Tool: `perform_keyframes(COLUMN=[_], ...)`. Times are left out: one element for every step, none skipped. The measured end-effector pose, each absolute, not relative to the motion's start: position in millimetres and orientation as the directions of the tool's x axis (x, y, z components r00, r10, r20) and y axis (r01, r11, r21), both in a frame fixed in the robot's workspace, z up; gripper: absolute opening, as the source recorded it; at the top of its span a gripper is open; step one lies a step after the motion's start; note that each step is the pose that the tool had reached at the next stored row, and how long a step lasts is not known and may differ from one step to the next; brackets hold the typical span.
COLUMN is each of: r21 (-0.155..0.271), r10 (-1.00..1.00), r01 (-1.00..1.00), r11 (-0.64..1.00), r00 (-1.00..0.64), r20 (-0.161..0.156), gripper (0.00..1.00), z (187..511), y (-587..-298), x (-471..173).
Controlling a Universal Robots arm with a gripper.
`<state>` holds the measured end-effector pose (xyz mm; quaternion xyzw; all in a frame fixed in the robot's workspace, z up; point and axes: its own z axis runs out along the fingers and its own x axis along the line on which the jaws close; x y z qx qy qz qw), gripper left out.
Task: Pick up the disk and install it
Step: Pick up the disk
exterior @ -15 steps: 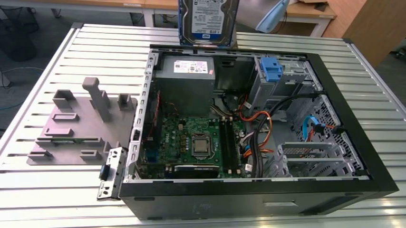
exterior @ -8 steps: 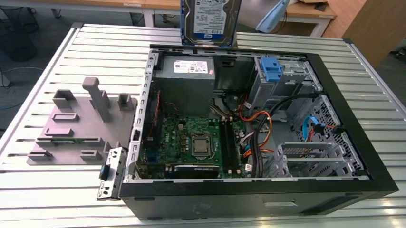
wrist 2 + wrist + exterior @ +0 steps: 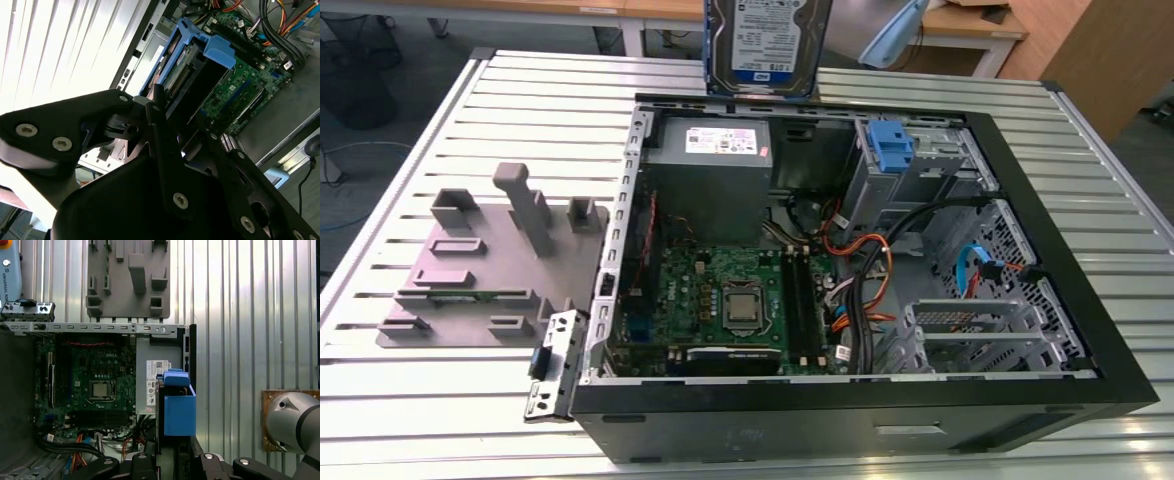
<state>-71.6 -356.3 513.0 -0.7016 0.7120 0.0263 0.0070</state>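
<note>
Going across the exterior view: at 9 o'clock a grey moulded plastic fixture plate (image 3: 480, 270) is sitting on the slatted aluminium worktop (image 3: 400, 400), just beside the open black tower computer case (image 3: 854, 420). Inside the case, the green motherboard (image 3: 680, 290) is lying around 6 o'clock, with the grey power-supply box (image 3: 707, 172) at 12 and a bare blue plastic bracket (image 3: 890, 150) at about 1. The disk (image 3: 761, 40), a flat silver-metal hard drive with a white-and-blue label and blue plastic side rails, is hanging upright in the air over the case's 12 o'clock edge. In both wrist views the black jaws are gripping it, closed right onto it.
</note>
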Motion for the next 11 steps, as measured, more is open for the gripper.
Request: perform_keyframes(r21=[0.028,0.028,0.028,0.028,0.028,0.028,0.028,0.028,0.028,0.028,0.028], r10=[-0.999,-0.999,-0.999,-0.999,-0.999,-0.999,-0.999,-0.999,-0.999,-0.999,-0.999], r01=[-1.0,-1.0,-1.0,-1.0,-1.0,-1.0,-1.0,-1.0,-1.0,-1.0,-1.0], r11=[0.014,0.014,0.014,0.014,0.014,0.014,0.014,0.014,0.014,0.014,0.014], r00=[-0.015,-0.015,-0.015,-0.015,-0.015,-0.015,-0.015,-0.015,-0.015,-0.015,-0.015], r20=[-0.047,-0.047,-0.047,-0.047,-0.047,-0.047,-0.047,-0.047,-0.047,-0.047,-0.047], gripper=[0.35,0.35,0.35,0.35,0.35,0.35,0.35,0.35,0.35,0.35,0.35], z=[513.0,513.0,513.0,513.0,513.0,513.0,513.0,513.0,513.0,513.0,513.0], y=[-356.3,-356.3,-356.3,-356.3,-356.3,-356.3,-356.3,-356.3,-356.3,-356.3,-356.3], x=[-71.1,-70.6,-70.0,-69.3,-68.9,-68.4,-67.9,-67.4,-67.0,-66.5,-66.1])
